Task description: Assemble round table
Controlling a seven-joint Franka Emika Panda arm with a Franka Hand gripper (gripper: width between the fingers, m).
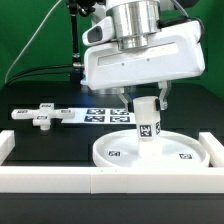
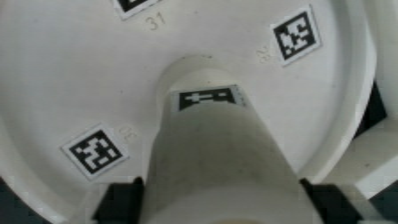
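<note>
Both jaws clamp the upright post (image 1: pixel 146 122) (tagged) centred on the disc (image 1: pixel 108 153).

Arm (image 1: pixel 135 18): cut off by the top edge of the exterior view.
Fingertips (image 2: pixel 121 198): only dark slivers beside the post (image 2: pixel 217 150), cut by the picture's edge.
Marker board (image 1: pixel 100 114): one end hidden behind the post and the gripper (image 1: pixel 146 108).
Disc (image 1: pixel 150 153): near rim blends into the white rail (image 1: pixel 100 182).
Post's foot: contact with the disc cannot be told.
Tags (image 1: pixel 113 153): patterns too small to read in the exterior view.
</note>
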